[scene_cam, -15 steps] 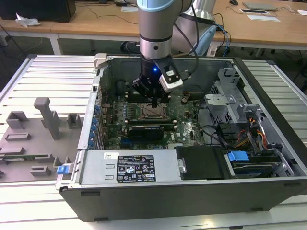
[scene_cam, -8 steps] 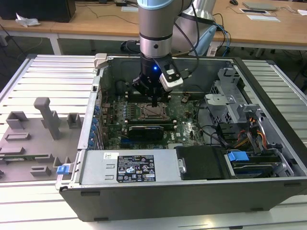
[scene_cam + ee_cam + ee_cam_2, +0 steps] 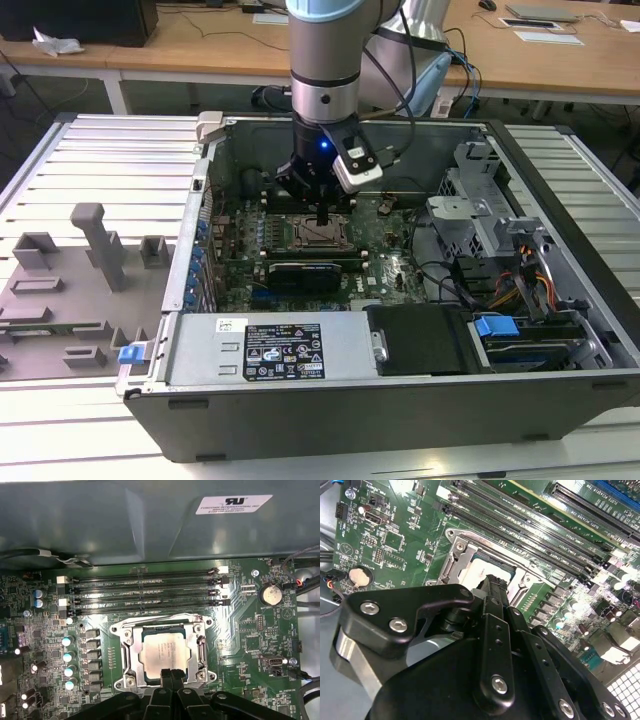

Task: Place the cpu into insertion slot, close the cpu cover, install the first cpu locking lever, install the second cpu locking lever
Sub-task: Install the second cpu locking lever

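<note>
The cpu (image 3: 162,652), a pale silver square, lies in the insertion slot (image 3: 118,630) on the green board. The silvery cpu cover (image 3: 132,655) lies flat around it, and the chip shows through its window. My gripper (image 3: 170,676) is shut, its two dark fingertips pressed together with nothing between them, above the middle of the socket. In the second wrist view the gripper (image 3: 492,586) sits over the cpu (image 3: 479,572). The exterior view has the gripper (image 3: 322,216) pointing straight down onto the socket (image 3: 318,234) inside the open computer case.
Several long memory slots (image 3: 145,587) run beside the socket, with the case wall (image 3: 150,520) beyond them. A long black card (image 3: 310,272) lies below the socket. The power supply (image 3: 265,350), drive cage (image 3: 480,215) and cables crowd the case. A grey fixture tray (image 3: 70,280) stands outside, at the exterior view's left.
</note>
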`<state>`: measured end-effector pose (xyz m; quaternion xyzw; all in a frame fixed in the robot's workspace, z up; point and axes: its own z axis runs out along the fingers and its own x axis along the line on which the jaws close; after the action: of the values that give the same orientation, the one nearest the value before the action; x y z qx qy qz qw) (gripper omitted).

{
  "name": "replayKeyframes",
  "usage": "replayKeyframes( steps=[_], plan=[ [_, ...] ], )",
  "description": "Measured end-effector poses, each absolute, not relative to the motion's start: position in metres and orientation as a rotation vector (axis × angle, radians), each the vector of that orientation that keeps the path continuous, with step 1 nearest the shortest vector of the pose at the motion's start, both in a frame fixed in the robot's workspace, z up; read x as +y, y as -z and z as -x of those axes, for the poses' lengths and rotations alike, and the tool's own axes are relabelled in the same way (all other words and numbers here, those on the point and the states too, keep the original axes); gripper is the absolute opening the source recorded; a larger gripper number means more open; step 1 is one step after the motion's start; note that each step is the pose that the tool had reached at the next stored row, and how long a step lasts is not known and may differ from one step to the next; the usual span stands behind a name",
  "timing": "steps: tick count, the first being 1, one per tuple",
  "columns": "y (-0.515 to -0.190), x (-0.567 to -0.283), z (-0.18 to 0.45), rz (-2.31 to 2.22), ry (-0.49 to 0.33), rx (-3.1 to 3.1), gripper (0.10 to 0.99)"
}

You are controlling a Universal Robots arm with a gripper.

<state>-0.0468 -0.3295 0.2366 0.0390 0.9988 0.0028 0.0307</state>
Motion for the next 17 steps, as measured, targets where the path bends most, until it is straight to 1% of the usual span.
replayKeyframes(
  steps=[17],
  plan=[
    [-0.237, -0.340, 0.047, -0.120, -0.009, 3.078, 0.106]
  ],
)
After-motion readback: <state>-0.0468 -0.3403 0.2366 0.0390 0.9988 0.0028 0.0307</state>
